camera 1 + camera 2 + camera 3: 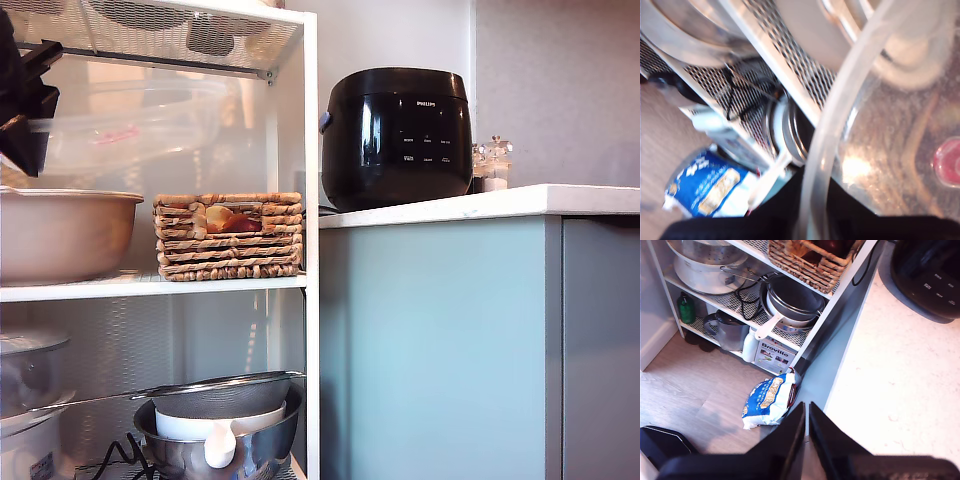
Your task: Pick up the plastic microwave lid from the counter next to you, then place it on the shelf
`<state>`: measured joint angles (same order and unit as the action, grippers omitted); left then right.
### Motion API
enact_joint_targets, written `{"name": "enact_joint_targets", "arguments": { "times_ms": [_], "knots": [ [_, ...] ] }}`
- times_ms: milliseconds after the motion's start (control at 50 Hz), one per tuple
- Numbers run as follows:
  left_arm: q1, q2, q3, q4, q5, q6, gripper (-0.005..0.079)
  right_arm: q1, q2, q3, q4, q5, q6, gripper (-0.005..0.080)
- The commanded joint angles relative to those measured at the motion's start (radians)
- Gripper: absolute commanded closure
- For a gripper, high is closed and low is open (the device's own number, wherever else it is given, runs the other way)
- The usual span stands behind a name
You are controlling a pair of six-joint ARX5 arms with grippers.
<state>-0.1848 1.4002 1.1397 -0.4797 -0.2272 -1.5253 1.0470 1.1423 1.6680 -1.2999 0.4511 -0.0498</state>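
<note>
Translucent plastic fills most of the first wrist view: the rim of the plastic microwave lid is seen running down into the dark body of my first gripper, whose fingers are clamped on that rim. In the exterior view the plastic microwave lid is seen in the upper left of the frame, held inside the white rack, above the beige bowl and under the wire mesh top shelf. The black arm at the exterior view's left edge is the one at the lid. No contact between the lid and the shelf is shown; the beige bowl and a woven basket are seen standing on that board.

At the centre right of the exterior view a black rice cooker is seen standing on the counter.

In the second wrist view my second gripper is seen at the lower centre of the frame with its fingers pressed together on nothing, above the counter edge. A blue and white bag is seen lying on the floor beside the rack, and a metal pan sits on a lower mesh shelf.
</note>
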Motion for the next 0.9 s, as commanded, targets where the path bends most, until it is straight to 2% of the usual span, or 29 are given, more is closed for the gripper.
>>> {"name": "enact_joint_targets", "arguments": {
  "times_ms": [0, 280, 560, 880],
  "knots": [
    [0.007, 0.042, 0.053, 0.006, -0.003, -0.019, 0.0751, -0.003, -0.001, -0.009, 0.001, -0.005, 0.005, 0.0765],
    [0.055, 0.172, 0.263, -0.152, -0.042, -0.02, 0.0751, -0.003, -0.001, -0.009, -0.05, -0.009, 0.029, 0.0765],
    [0.095, 0.301, 0.462, -0.279, -0.06, -0.011, 0.075, -0.002, -0.005, -0.009, -0.055, -0.059, 0.05, 0.0765],
    [0.112, 0.38, 0.537, -0.306, -0.07, -0.013, 0.0716, -0.002, -0.005, -0.009, -0.055, -0.059, 0.05, 0.0765]
  ]
}}
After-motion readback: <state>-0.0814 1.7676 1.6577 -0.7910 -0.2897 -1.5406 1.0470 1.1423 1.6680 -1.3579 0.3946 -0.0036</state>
